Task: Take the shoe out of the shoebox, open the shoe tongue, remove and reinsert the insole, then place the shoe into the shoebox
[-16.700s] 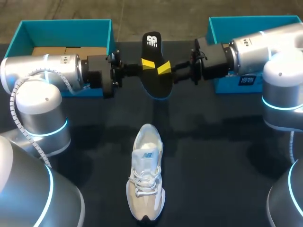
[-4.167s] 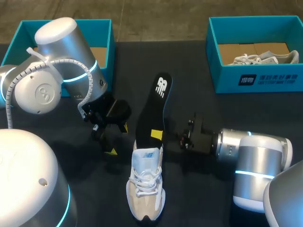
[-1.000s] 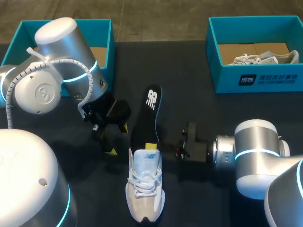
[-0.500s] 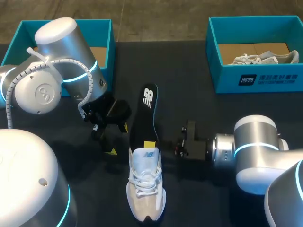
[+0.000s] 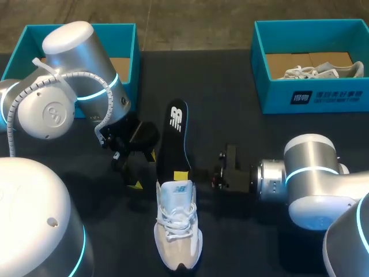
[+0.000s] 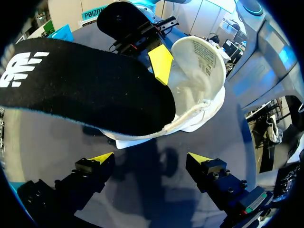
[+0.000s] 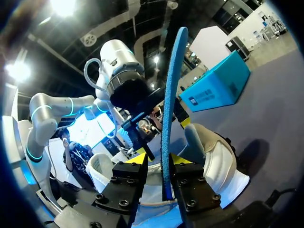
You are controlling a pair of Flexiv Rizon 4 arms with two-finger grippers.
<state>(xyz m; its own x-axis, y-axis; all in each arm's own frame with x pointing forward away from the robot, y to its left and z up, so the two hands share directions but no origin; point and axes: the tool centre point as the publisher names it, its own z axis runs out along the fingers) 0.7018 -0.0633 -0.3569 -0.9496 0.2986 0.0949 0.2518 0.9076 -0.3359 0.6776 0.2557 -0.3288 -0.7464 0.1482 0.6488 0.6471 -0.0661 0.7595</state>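
1. The right gripper [image 7: 160, 160] is loosely around the insole [image 5: 173, 135], one yellow-tipped finger on each side, low on its toe end; the left gripper [image 6: 151, 159] stands wide apart with nothing between its fingers.
2. To my eye the main risk is the insole's toe end catching on the collar or tongue of the shoe [image 5: 177, 222] rather than sliding down inside; it comes in at a slant with its heel end reaching away over the table [image 5: 242, 115], so a hard push could buckle or fold it.
3. The shoe lies loose on the table with nothing holding it; a shove from the insole could skid or tip it, and the left gripper is not steadying it.
4. The fingers are loose around a thin sheet; if the insole jams, it may twist or slip between the fingers.
5. The insole's toe end meets the shoe's opening right at the right gripper's fingertips, with the tongue just beyond; the shoe runs from there toward the near edge of the table; the left gripper hangs on the shoe's other side, close to the heel but apart.
6. Further out, the left shoebox [image 5: 81, 27] sits behind the left arm with cardboard showing inside; the right shoebox [image 5: 311, 95] holds a second shoe [image 5: 317, 70]; both are well apart from the work.
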